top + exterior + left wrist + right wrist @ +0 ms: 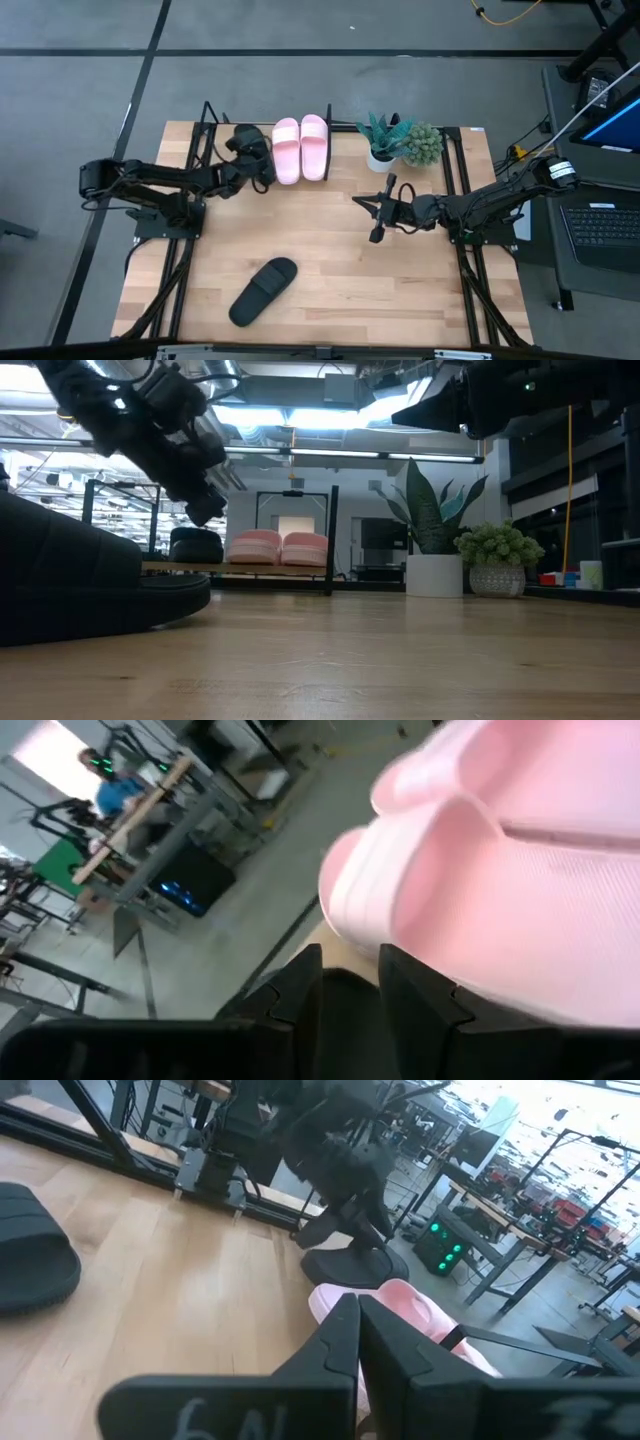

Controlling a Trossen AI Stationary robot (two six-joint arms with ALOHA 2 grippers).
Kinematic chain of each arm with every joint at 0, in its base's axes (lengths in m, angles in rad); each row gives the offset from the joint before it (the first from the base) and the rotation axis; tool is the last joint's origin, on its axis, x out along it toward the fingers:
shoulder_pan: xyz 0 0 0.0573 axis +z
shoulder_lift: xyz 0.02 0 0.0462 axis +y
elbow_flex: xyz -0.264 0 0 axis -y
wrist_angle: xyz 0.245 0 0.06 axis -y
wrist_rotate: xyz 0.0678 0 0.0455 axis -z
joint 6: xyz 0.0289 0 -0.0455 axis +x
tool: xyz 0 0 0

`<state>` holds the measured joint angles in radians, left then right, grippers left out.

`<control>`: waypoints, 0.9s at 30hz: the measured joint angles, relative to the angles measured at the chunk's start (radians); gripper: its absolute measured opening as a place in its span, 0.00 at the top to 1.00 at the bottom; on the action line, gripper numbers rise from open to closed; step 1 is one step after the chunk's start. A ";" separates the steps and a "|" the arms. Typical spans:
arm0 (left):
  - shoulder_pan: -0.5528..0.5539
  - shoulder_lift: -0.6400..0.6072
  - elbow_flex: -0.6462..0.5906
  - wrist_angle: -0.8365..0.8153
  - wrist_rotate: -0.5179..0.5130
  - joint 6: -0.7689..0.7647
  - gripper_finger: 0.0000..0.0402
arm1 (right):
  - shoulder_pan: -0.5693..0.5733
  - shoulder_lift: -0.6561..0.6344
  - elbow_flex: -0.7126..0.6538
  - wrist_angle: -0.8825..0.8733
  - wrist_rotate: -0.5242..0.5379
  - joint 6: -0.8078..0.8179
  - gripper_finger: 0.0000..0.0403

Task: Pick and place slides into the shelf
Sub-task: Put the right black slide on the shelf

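The shelf [208, 128] stands at the table's far edge. Two light pink slides [300, 149] lie side by side on its wooden base [240, 568], toward its right end. A black slide [254, 148] sits on the base just left of them, with my left gripper [240, 170] part open just above it. A second black slide [265, 290] lies flat on the table near the front edge and fills the low view's left side [90, 590]. My right gripper [378, 228] hangs shut and level over the table's right middle, holding nothing. My left gripper has nothing between its two fingers [300, 990]. It reaches in from the table's left, slanting downward. The slide rests on the shelf's base [195, 546], close beside the left pink slide [520, 870].
A spiky plant in a white pot [380, 145] and a round bushy plant [423, 144] stand at the far right, beside the shelf. Black side rails [465, 270] run along both table edges. Bare wood lies between the arms in the table's middle.
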<state>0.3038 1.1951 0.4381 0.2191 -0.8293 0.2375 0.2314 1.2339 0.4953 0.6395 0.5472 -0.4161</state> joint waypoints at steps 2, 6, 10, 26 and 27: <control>0.008 -0.006 0.044 -0.104 0.016 0.000 0.77 | 0.000 0.000 0.000 -0.007 0.000 -0.010 0.97; 0.035 -0.005 0.150 -0.324 0.082 -0.050 0.77 | 0.000 0.000 0.000 -0.010 0.000 -0.012 0.97; 0.091 -0.005 0.252 -0.573 0.190 -0.131 0.77 | 0.000 0.000 0.000 -0.011 0.000 -0.012 0.97; 0.150 -0.005 0.338 -0.750 0.268 -0.132 0.77 | 0.000 0.000 0.000 -0.010 0.000 -0.012 0.97; 0.150 -0.005 0.338 -0.761 0.266 -0.128 0.77 | 0.000 0.000 0.000 -0.010 0.000 -0.012 0.97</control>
<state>0.4534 1.1904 0.7757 -0.5416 -0.5632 0.1091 0.2314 1.2339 0.4953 0.6292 0.5472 -0.4279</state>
